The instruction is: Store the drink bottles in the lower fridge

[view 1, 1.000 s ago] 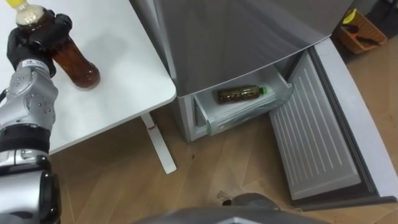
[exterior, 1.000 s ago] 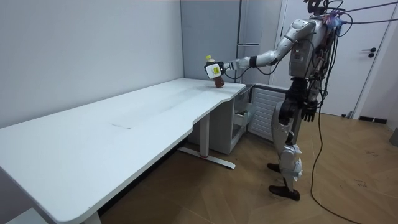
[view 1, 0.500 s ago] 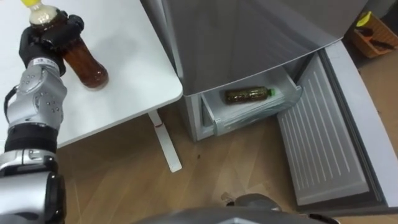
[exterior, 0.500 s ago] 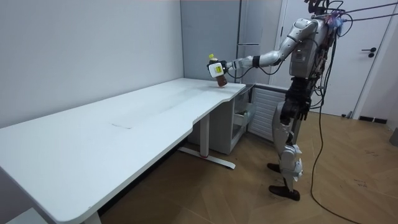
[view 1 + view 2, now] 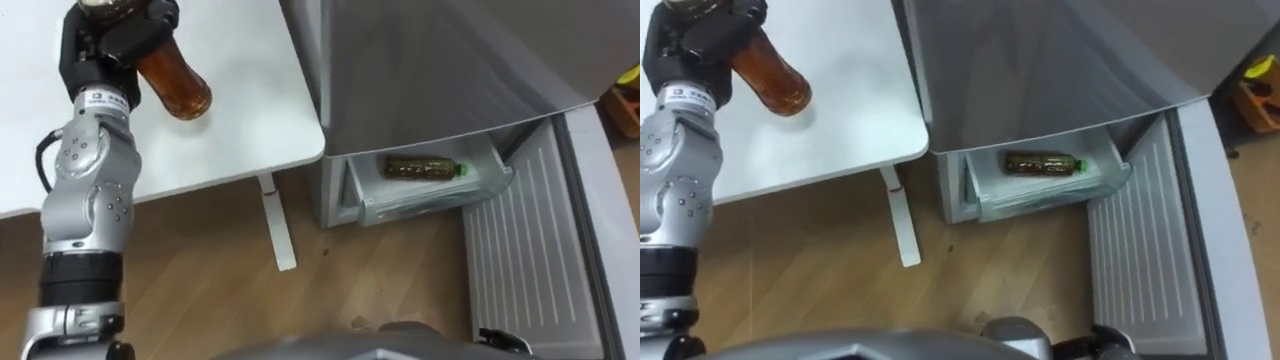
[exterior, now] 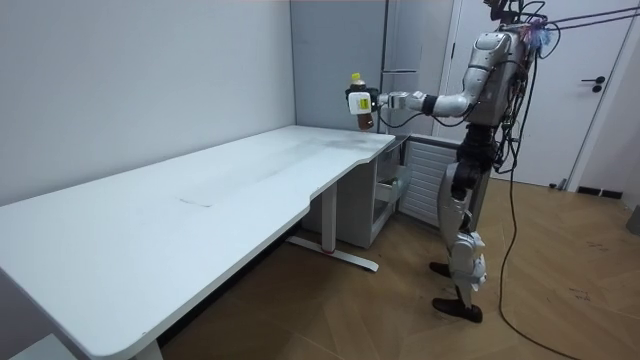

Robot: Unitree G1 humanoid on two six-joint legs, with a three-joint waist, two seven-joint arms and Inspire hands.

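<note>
My left hand (image 5: 110, 45) is shut on a brown drink bottle (image 5: 176, 82) with a yellow cap and holds it tilted in the air above the white table's (image 5: 240, 120) corner. In the room view the bottle (image 6: 364, 118) hangs at chest height between the table and the fridge, in the left hand (image 6: 371, 101). The lower fridge drawer (image 5: 420, 196) stands pulled out. A dark bottle with a green cap (image 5: 422, 167) lies on its side in it. My right hand (image 6: 492, 172) hangs by the hip.
The grey fridge front (image 5: 440, 60) rises right of the table. Its lower door (image 5: 525, 260) lies swung open over the wooden floor on the right. A white table leg (image 5: 277, 228) stands left of the drawer. An orange basket (image 5: 1260, 85) sits at the far right.
My left hand has raised the brown bottle a little higher and swung it towards the fridge. The eye view has shifted with the turn.
</note>
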